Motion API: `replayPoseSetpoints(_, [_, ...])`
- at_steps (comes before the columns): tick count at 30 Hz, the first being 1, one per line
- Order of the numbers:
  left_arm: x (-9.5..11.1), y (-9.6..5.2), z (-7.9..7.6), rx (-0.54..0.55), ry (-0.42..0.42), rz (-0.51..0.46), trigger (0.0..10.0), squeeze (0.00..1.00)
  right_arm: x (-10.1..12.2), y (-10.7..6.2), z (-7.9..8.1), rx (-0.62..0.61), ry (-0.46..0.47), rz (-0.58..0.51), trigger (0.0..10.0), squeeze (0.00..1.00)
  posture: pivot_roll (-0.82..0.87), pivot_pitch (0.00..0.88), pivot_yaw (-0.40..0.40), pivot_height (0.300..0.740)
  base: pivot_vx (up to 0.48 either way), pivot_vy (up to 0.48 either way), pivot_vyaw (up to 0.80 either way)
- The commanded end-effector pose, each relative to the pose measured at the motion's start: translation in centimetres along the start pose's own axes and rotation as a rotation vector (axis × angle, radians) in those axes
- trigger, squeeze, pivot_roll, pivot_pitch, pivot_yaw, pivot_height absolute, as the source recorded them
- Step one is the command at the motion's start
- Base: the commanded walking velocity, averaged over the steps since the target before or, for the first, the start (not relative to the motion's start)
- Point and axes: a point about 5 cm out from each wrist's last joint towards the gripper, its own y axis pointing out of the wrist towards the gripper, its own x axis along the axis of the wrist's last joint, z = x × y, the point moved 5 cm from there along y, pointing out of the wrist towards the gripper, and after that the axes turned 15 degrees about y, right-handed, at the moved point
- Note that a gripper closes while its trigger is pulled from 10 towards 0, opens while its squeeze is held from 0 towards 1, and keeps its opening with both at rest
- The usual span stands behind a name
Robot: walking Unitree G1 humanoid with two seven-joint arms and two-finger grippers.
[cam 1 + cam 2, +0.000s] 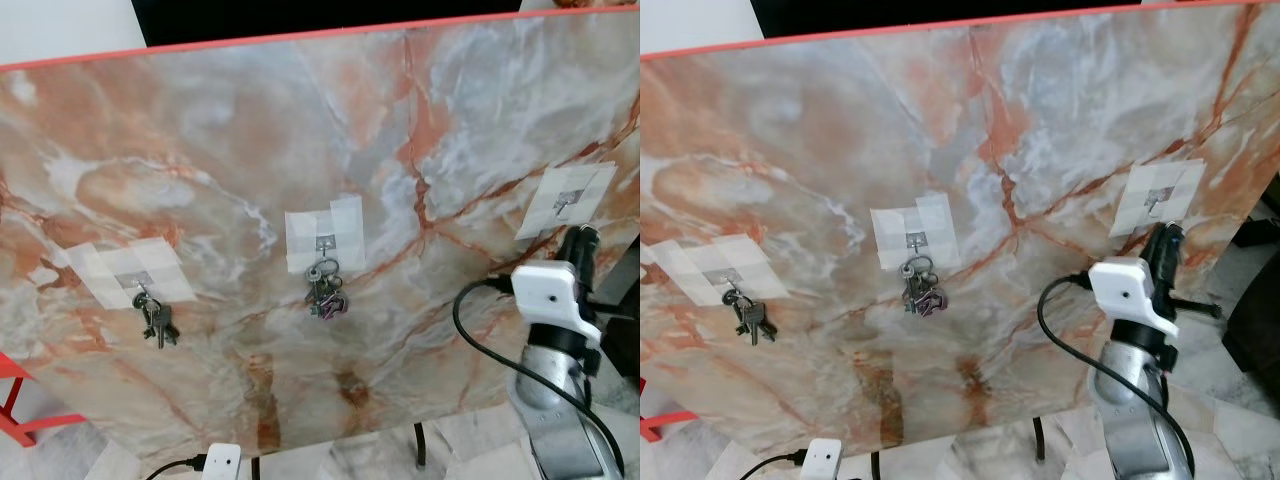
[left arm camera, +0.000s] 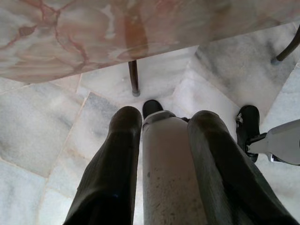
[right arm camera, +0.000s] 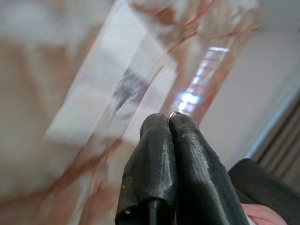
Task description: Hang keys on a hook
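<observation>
On the marble board (image 1: 300, 130), which is edged in red and tilted before the robot, three hooks are seen, each fixed under white tape. From the left hook (image 1: 135, 283) a bunch of keys (image 1: 157, 322) is hung, and from the middle hook (image 1: 324, 242) a second bunch (image 1: 324, 290) with a ring and a purple piece. The right hook (image 1: 566, 201) is bare.

The right pincer (image 1: 583, 240) is raised just below the right hook, near the board's right edge. In the right wrist view its fingers (image 3: 159, 154) are pressed together, and a small silver ring (image 3: 174, 113) is glimpsed at their tips; whether keys are pinched there cannot be told. The hook (image 3: 125, 93) is seen blurred just beyond the tips.

The left pincer (image 2: 164, 154) is hung low, pointed at the marble floor (image 2: 42, 136), its fingers spread on either side of a white leg (image 2: 168, 178) of the robot.
</observation>
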Motion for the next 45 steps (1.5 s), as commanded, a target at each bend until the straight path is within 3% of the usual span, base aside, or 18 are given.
replayPoseSetpoints(1, [-0.4,-0.1,0.0,-0.007,0.014,0.009,10.0,0.00,-1.8,-1.4,0.3,0.064,0.016,0.105,10.0,0.00,-0.12,0.016,0.008,0.740,0.000,0.000,0.00])
replayPoseSetpoints(3, [-0.3,-0.1,0.0,-0.009,0.015,0.008,10.0,0.00,-3.6,-2.3,0.3,0.089,0.027,0.199,10.0,0.00,-0.13,0.016,0.009,0.740,0.000,0.000,0.00])
replayPoseSetpoints(5, [-0.3,-0.1,0.0,-0.010,0.016,0.007,10.0,0.00,-8.8,-4.3,0.4,0.090,0.135,0.487,10.0,0.00,-0.13,0.014,0.011,0.740,0.000,0.000,0.00])
replayPoseSetpoints(7, [-0.3,-0.1,0.0,-0.010,0.018,0.006,10.0,0.00,-11.8,-6.0,0.7,0.089,0.182,0.679,10.0,0.00,-0.13,0.011,0.012,0.740,0.000,0.000,0.00])
replayPoseSetpoints(8, [-0.3,-0.1,0.0,-0.010,0.018,0.006,10.0,0.00,-11.8,-6.0,0.7,0.089,0.182,0.679,10.0,0.00,-0.13,0.011,0.012,0.740,0.000,0.000,0.00])
replayPoseSetpoints(10, [-0.3,-0.1,0.0,-0.010,0.018,0.006,10.0,0.00,-13.6,-7.2,0.9,0.100,0.169,0.805,10.0,0.00,-0.12,0.009,0.011,0.740,0.000,0.000,0.00])
replayPoseSetpoints(12, [-0.3,-0.1,0.0,-0.009,0.017,0.006,10.0,0.00,-14.3,-8.1,1.9,0.198,0.115,0.870,10.0,0.00,-0.12,0.010,0.010,0.740,0.000,0.000,0.00])
replayPoseSetpoints(14, [-0.3,-0.1,0.0,-0.008,0.016,0.006,10.0,0.00,-14.4,-8.1,2.1,0.251,0.028,0.869,10.0,0.00,-0.12,0.010,0.010,0.740,0.000,0.000,0.00])
replayPoseSetpoints(18, [-0.3,-0.1,0.0,-0.007,0.016,0.007,10.0,0.00,-14.5,-8.2,2.3,0.284,-0.008,0.869,10.0,0.00,-0.12,0.011,0.011,0.740,0.000,0.000,0.00])
replayPoseSetpoints(23, [-0.4,-0.1,0.0,-0.010,0.017,0.008,10.0,0.00,-15.3,-11.0,4.9,0.662,-0.163,0.914,10.0,0.00,-0.12,0.015,0.011,0.740,0.000,0.000,0.00])
replayPoseSetpoints(28, [-0.4,-0.1,0.0,-0.011,0.017,0.009,10.0,0.00,-15.5,-12.4,5.7,0.788,-0.088,1.015,10.0,0.00,-0.12,0.016,0.012,0.740,0.000,0.000,0.00])
replayPoseSetpoints(31, [-0.5,-0.1,0.0,-0.011,0.018,0.009,10.0,0.00,-16.0,-9.1,3.2,0.583,-0.192,0.952,10.0,0.00,-0.11,0.018,0.012,0.740,0.000,0.000,0.00])
replayPoseSetpoints(35, [-0.5,-0.1,0.0,-0.011,0.019,0.009,10.0,0.00,-15.8,-8.4,3.0,0.543,-0.183,0.930,10.0,0.00,-0.12,0.018,0.013,0.740,0.000,0.000,0.00])
replayPoseSetpoints(36, [-0.5,-0.1,0.0,-0.010,0.022,0.009,10.0,0.00,-14.9,-7.6,3.5,0.509,-0.131,0.877,10.0,0.00,-0.12,0.017,0.014,0.740,0.000,0.000,0.00])
replayPoseSetpoints(38, [-0.5,-0.1,0.0,-0.011,0.023,0.009,10.0,0.00,-14.7,-8.0,4.3,0.528,-0.077,0.901,10.0,0.00,-0.12,0.017,0.015,0.740,0.000,0.000,0.00])
replayPoseSetpoints(40, [-0.5,-0.1,0.0,-0.011,0.022,0.009,10.0,0.00,-14.8,-10.3,6.0,0.635,0.034,1.015,10.0,0.00,-0.12,0.018,0.016,0.740,0.000,0.000,0.00])
replayPoseSetpoints(43, [-0.4,-0.1,0.0,-0.012,0.022,0.009,10.0,0.00,-15.8,-10.5,5.0,0.651,-0.149,1.000,10.0,0.00,-0.11,0.017,0.013,0.740,0.000,0.000,0.00])
replayPoseSetpoints(45, [-0.4,-0.1,0.0,-0.009,0.020,0.008,10.0,0.00,-16.1,-8.2,3.0,0.578,-0.322,0.896,10.0,0.00,-0.12,0.019,0.016,0.740,0.000,0.000,0.00])
